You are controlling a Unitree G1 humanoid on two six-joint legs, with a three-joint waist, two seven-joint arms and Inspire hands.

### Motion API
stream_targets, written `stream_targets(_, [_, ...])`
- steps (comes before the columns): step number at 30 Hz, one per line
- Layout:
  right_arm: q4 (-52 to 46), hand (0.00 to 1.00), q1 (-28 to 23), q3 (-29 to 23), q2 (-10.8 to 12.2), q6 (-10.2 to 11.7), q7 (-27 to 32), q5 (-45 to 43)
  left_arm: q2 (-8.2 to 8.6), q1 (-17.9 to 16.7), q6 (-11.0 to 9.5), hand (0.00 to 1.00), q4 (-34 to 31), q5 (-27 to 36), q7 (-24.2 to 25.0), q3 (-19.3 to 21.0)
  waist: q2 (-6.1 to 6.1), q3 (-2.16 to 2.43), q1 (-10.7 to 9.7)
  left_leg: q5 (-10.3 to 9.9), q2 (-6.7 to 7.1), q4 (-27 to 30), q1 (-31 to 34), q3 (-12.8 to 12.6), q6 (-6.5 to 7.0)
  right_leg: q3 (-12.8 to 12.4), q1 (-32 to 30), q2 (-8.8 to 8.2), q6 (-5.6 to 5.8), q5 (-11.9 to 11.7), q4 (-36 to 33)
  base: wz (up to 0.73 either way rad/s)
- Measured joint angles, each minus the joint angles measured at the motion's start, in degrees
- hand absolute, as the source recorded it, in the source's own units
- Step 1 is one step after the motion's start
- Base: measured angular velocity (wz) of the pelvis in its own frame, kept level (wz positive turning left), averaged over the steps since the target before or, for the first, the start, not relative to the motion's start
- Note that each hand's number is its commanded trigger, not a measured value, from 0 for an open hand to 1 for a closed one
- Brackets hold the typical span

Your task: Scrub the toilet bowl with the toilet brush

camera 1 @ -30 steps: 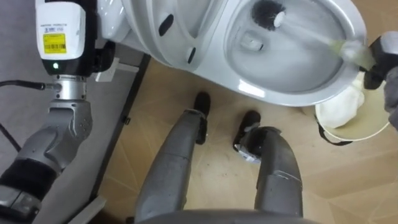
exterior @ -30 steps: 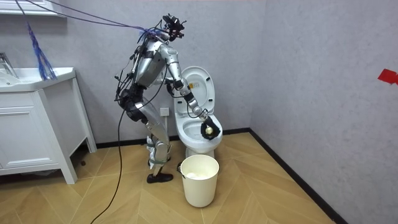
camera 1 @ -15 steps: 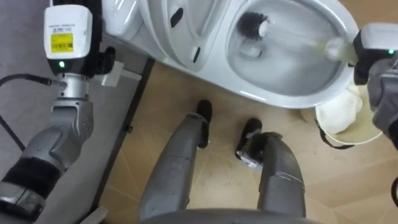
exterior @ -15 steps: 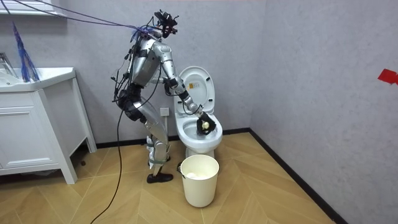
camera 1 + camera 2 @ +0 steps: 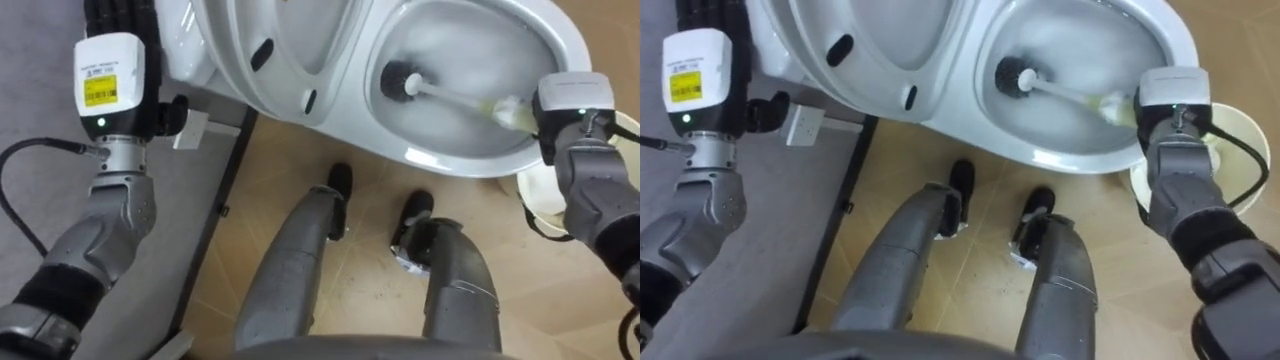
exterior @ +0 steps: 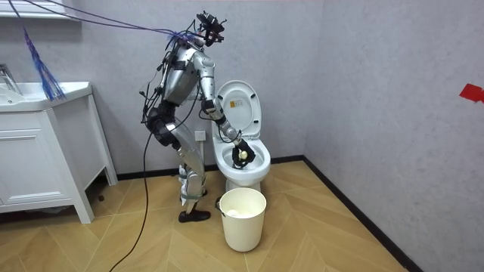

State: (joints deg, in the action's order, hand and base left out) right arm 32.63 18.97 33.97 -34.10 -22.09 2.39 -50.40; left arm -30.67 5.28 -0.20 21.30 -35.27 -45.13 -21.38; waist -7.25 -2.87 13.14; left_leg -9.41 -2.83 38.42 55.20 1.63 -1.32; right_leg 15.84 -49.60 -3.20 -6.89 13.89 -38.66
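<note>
The white toilet bowl (image 5: 450,160) is below me with its lid and seat (image 5: 290,40) raised. A toilet brush is inside it: the black head (image 5: 400,80) rests low on the bowl's left side, and the white shaft (image 5: 455,98) runs right to a yellowish grip (image 5: 505,110). My right hand (image 5: 540,112) is over the bowl's right rim, shut on that grip and mostly hidden under its white wrist box. In the room view it (image 6: 242,154) reaches down into the bowl. My left hand (image 5: 120,15) is held up by the wall at the left, its dark fingers straight.
A white bucket (image 6: 242,217) stands on the wood floor just right of my feet, its rim (image 5: 625,125) next to the bowl. A wall socket (image 5: 190,128) sits on the grey wall at the left. A white vanity cabinet (image 6: 45,151) stands at the room view's left.
My right hand has come in from the bowl's right edge over the rim. The brush head has swept from the far side of the bowl down to its near left side.
</note>
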Motion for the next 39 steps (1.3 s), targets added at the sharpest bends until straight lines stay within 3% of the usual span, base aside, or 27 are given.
stream_targets(6, [1.6,1.0,0.7,0.3,-1.4,0.4,-0.3,-0.7,-0.16,-0.5,-0.6,0.0,0.0,2.1,-1.8,0.1,-0.05,0.06,0.2,-0.2,-0.42,0.2,0.3,-0.1,-0.14,0.1,0.0,0.34,-0.17,-0.1,0.8,-0.01])
stream_targets(9, [11.8,1.0,5.0,3.0,-3.3,5.4,2.9,12.2,-1.47,1.8,-0.8,0.0,0.2,4.4,-1.5,-1.8,0.18,-0.05,0.2,-0.1,0.32,0.3,0.1,-0.2,0.01,0.0,-0.4,-0.61,0.09,0.4,-0.7,0.11])
stream_targets(10, [14.6,1.0,6.3,2.9,-3.4,7.1,4.3,19.5,-2.17,2.3,-0.7,0.0,0.2,5.4,-1.6,-1.9,0.89,-0.11,-0.3,0.0,0.85,0.3,0.2,-0.8,0.28,-0.2,-1.0,-1.5,0.13,1.0,-2.1,0.21])
stream_targets(13, [23.3,1.0,9.2,-0.9,-1.1,11.6,7.0,35.4,-3.57,3.2,-0.1,0.0,0.2,5.7,-1.5,-1.7,2.53,-0.45,-2.4,0.3,1.99,0.8,0.5,-0.9,0.68,-0.2,-1.8,-2.97,0.47,2.2,-4.2,0.19])
stream_targets(18, [29.0,1.0,10.3,-4.9,-0.4,14.0,8.4,43.9,-3.84,3.2,0.6,0.0,-1.0,2.6,-4.1,-0.7,4.15,-0.54,-3.3,1.0,2.62,1.5,3.2,-2.0,1.72,-1.1,-5.2,-4.0,1.06,2.0,-5.8,0.03])
stream_targets(19, [29.4,1.0,10.5,-5.0,-0.4,14.5,8.6,44.1,-3.64,3.4,1.1,0.0,-1.1,2.0,-4.5,-0.7,4.7,-0.76,-3.6,1.2,2.81,1.5,3.4,-2.7,2.0,-1.7,-6.0,-4.75,1.25,2.1,-6.9,0.0])
stream_targets(21, [29.4,1.0,10.7,-5.0,-0.4,14.6,9.0,43.6,-3.28,4.0,1.5,0.0,-1.2,1.8,-4.7,-0.7,4.92,-0.83,-3.6,1.2,3.19,2.1,3.9,-3.1,2.2,-2.1,-6.7,-5.05,1.38,2.1,-7.4,-0.02])
stream_targets(24, [29.6,1.0,10.8,-5.6,-0.4,14.7,9.0,42.7,-1.36,4.5,2.6,0.0,-1.0,1.0,-4.5,-0.7,5.05,-0.84,-4.4,1.6,3.74,2.3,3.8,-3.3,2.73,-2.7,-7.0,-5.77,2.12,2.4,-8.6,0.09])
stream_targets(30, [29.1,1.0,10.7,-6.3,3.5,14.0,9.5,32.2,-0.23,4.4,4.1,0.0,0.0,-2.6,-2.1,0.7,4.89,-0.75,-4.3,1.3,3.71,2.2,2.8,-3.3,3.09,-2.4,-5.7,-5.62,2.54,1.6,-7.9,-0.08])
stream_targets(33, [27.2,1.0,8.9,-4.7,5.7,12.1,9.3,24.8,0.5,4.8,4.4,0.0,-0.1,-2.7,-0.6,-0.2,3.38,-0.51,-3.1,1.2,3.21,2.3,2.1,-2.8,3.14,-1.3,-4.0,-5.04,2.47,1.2,-6.6,-0.01])
stream_targets(35, [24.3,1.0,7.8,-2.9,5.3,9.1,8.6,17.5,1.09,4.2,4.6,0.0,-0.1,-2.8,0.5,-1.0,1.63,-0.57,-1.2,0.6,2.2,2.3,1.3,-2.8,2.92,-1.4,-2.6,-3.68,2.99,0.2,-4.5,-0.29])
stream_targets(37, [20.5,1.0,5.5,-2.5,4.3,7.1,8.1,13.1,1.05,3.2,4.6,0.0,-0.6,-2.8,1.2,-1.2,0.31,-0.02,-1.0,0.4,2.19,2.2,1.2,-2.8,3.0,-1.3,-2.4,-3.67,3.12,0.2,-4.1,-0.11])
stream_targets(39, [16.6,1.0,3.5,-2.5,3.9,5.1,8.0,9.8,1.08,2.2,4.5,0.0,-0.7,-2.5,1.3,-1.3,-0.51,0.16,-1.1,0.4,2.04,2.0,1.1,-2.8,3.02,-1.0,-2.2,-3.52,3.12,0.1,-3.6,-0.02])
